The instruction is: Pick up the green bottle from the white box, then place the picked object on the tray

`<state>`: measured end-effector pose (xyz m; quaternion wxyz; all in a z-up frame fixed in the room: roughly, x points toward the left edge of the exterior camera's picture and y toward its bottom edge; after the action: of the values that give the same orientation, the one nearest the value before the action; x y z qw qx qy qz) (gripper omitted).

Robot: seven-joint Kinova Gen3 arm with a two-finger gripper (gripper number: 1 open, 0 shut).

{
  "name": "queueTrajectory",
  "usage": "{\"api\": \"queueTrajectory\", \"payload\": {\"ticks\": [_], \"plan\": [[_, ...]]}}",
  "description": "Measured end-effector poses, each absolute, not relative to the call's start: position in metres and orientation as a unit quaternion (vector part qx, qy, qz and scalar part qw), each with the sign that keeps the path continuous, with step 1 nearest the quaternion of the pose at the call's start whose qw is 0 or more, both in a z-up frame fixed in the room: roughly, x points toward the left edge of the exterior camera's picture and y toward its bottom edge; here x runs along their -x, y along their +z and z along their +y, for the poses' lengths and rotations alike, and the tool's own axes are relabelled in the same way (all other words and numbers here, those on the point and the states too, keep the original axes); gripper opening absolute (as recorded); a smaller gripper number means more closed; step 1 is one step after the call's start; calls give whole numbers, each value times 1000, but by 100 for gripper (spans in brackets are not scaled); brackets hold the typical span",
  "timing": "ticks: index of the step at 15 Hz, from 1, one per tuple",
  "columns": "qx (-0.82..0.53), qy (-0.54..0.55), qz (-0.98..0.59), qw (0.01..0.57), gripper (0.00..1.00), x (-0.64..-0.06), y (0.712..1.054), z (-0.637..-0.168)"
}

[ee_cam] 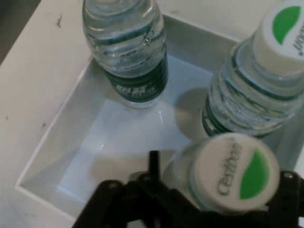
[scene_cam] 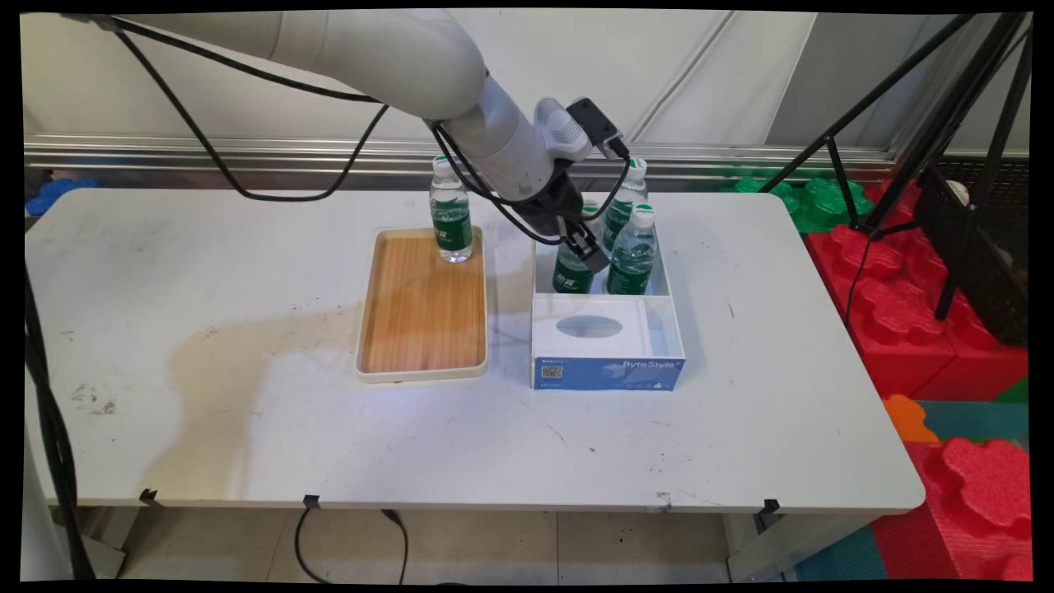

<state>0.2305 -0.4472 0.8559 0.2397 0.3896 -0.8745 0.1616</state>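
My gripper [scene_cam: 586, 247] reaches down into the back compartment of a white and blue box [scene_cam: 608, 372]. Three clear water bottles with green labels and white caps stand there. In the hand view the gripper [ee_cam: 221, 173] is open and straddles the nearest bottle [ee_cam: 232, 172] just below its cap, with a thin gap at the left finger [ee_cam: 154, 164]. In the main view the gripper hides part of this left bottle below its cap. The other two bottles [scene_cam: 632, 255] [scene_cam: 627, 196] stand to its right and behind. A fourth bottle [scene_cam: 451, 216] stands on the far end of a wooden tray [scene_cam: 422, 317].
The tray lies just left of the box on the white table [scene_cam: 247, 412]. The box's front part has a closed lid with an oval opening [scene_cam: 589, 327]. Black cables hang from the arm. A black tripod [scene_cam: 947, 148] and red foam blocks [scene_cam: 906, 313] stand beyond the table's right edge.
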Motion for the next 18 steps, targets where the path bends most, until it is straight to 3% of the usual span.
{"api": "queueTrajectory", "payload": {"ticks": [10, 18], "plan": [[-402, 186, -861, 250, 0, -229, 869, -447], [-405, 219, -843, 277, 0, -236, 934, -429]]}}
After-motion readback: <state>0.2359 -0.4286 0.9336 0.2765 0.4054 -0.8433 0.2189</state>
